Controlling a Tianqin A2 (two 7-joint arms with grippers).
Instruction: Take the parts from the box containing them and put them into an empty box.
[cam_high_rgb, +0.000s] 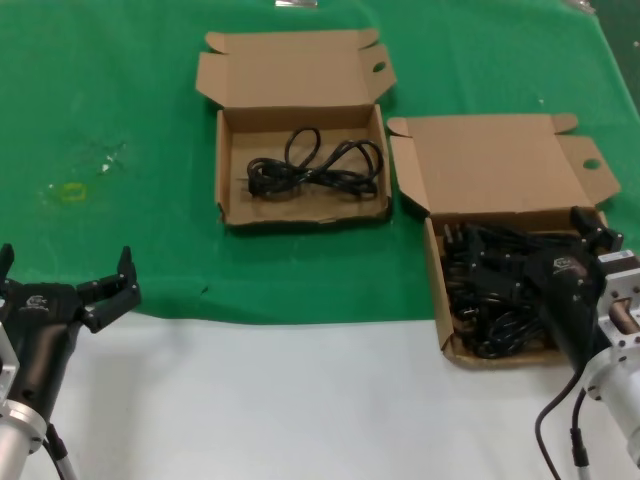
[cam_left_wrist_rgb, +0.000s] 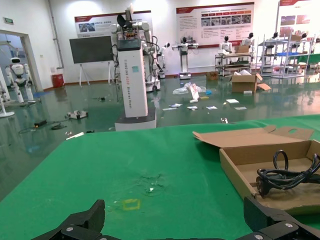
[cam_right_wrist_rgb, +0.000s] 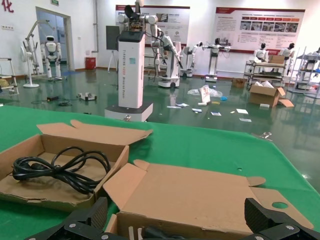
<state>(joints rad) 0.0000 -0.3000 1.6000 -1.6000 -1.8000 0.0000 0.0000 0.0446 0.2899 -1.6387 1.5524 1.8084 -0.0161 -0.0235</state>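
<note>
The box containing the parts (cam_high_rgb: 437, 285) sits at the right with its lid (cam_high_rgb: 490, 165) folded back, and a tangle of black power cords (cam_high_rgb: 480, 325) fills it. My right gripper (cam_high_rgb: 540, 250) hangs open just over that pile, holding nothing. In the right wrist view its fingers (cam_right_wrist_rgb: 95, 217) spread wide before the lid (cam_right_wrist_rgb: 185, 195), and a plug (cam_right_wrist_rgb: 155, 232) shows under them. The other box (cam_high_rgb: 222, 170), farther off to the left, holds one looped cord (cam_high_rgb: 315, 165). My left gripper (cam_high_rgb: 65, 268) is parked open at the near left, off the green mat.
A green mat (cam_high_rgb: 120, 90) covers the far table and ends at a white strip (cam_high_rgb: 300, 400) along the front. A yellow mark (cam_high_rgb: 72, 190) lies on the mat at the left. The left wrist view shows the far box (cam_left_wrist_rgb: 240, 165) with its cord (cam_left_wrist_rgb: 287, 175).
</note>
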